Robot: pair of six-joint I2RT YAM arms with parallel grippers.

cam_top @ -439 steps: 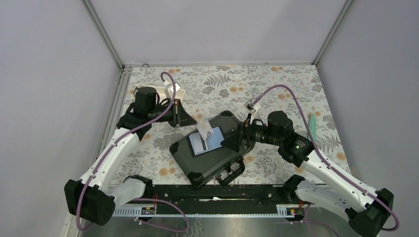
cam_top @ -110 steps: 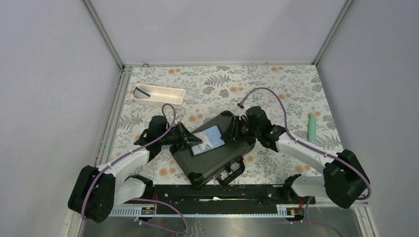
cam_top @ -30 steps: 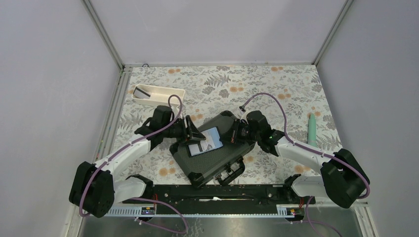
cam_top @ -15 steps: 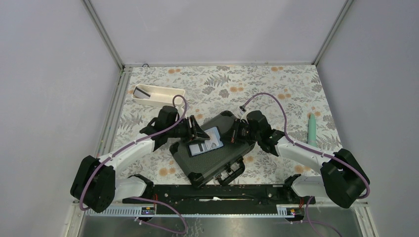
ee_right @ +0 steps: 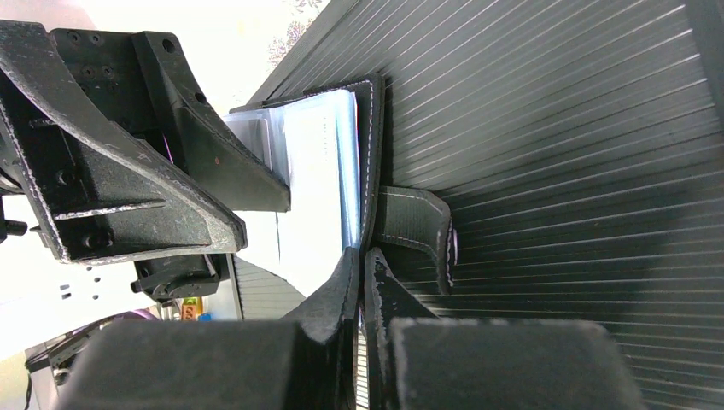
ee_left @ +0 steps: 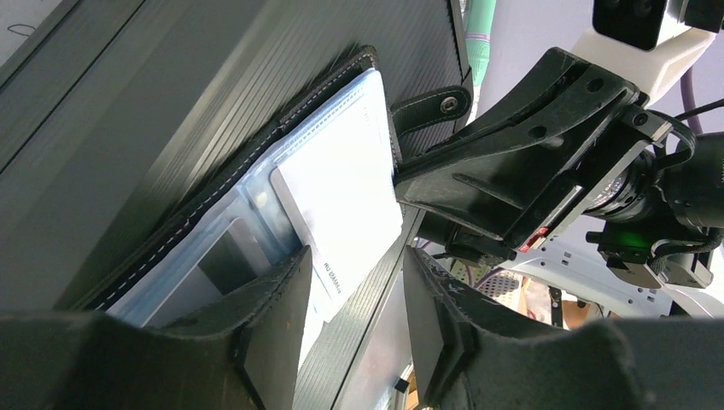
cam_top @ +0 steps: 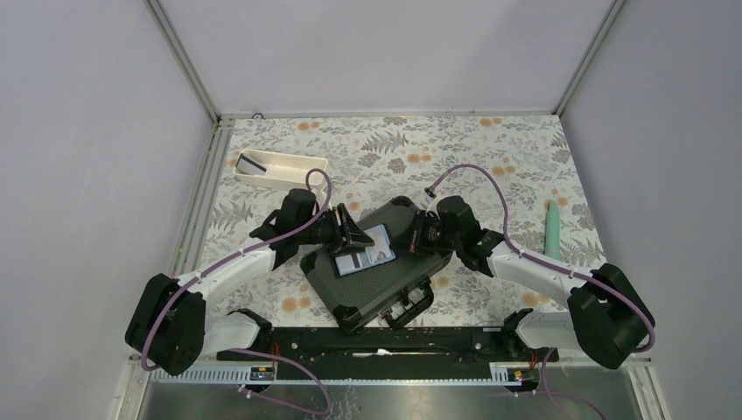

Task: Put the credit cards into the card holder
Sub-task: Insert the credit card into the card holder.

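Card on open holder: left gripper, half-open, should push straight; right gripper, closed, pins holder edge.

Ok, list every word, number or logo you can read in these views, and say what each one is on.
No text can be read for certain.
pale card in the card holder: one short line of small dark print near its lower edge, too small and slanted to read.
dark-striped card in the white tray: too small to show any text.
black hard case: no label visible.
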